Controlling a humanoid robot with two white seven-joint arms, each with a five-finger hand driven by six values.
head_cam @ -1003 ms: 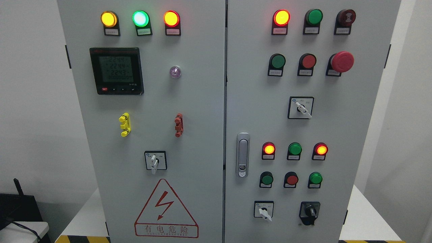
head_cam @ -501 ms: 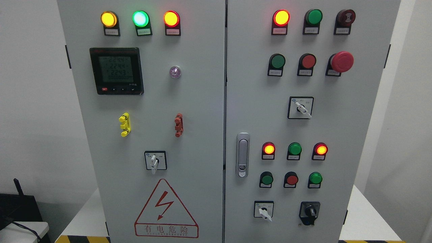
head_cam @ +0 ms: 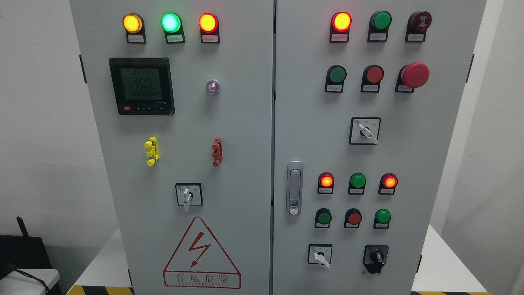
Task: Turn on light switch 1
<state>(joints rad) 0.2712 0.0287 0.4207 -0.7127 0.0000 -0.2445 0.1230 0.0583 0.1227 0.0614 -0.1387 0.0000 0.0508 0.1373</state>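
Nothing on the cabinet has shifted since the earlier frames; only the meter's middle reading flickers by a digit.

Grey control cabinet [head_cam: 245, 123], two doors, standing on a white counter [head_cam: 442, 262].

Left door:
- Top row: amber lamp [head_cam: 132, 23], green lamp [head_cam: 170, 22], red lamp [head_cam: 208, 22], all lit.
- Digital meter [head_cam: 141, 86], black frame, display on.
- Small violet indicator [head_cam: 212, 87], right of the meter.
- Yellow clip [head_cam: 151, 151] and red clip [head_cam: 216, 152], level with each other.
- White-handled rotary switch [head_cam: 188, 195], handle pointing down.
- Hazard triangle [head_cam: 201, 254] with lightning bolt below it.

Right door:
- Top row: lit red lamp [head_cam: 341, 21], unlit green lamp [head_cam: 380, 20], dark buzzer [head_cam: 420, 20].
- Second row: green button [head_cam: 337, 74], red button [head_cam: 374, 74], red emergency mushroom [head_cam: 414, 75].
- Selector switch [head_cam: 365, 131], handle pointing lower right.
- Door latch [head_cam: 294, 187], silver, near the centre seam.
- Lower lamps: two red lit [head_cam: 326, 180], green between them unlit.
- Lower buttons: green, red, green [head_cam: 353, 218].
- Bottom: white selector [head_cam: 320, 255] and black knob [head_cam: 376, 257].

The labels are too small to read, so which control is light switch 1 I cannot tell; it is likely among the right door's buttons.

Neither hand is in view, so whether either is spread, curled or holding anything cannot be told.
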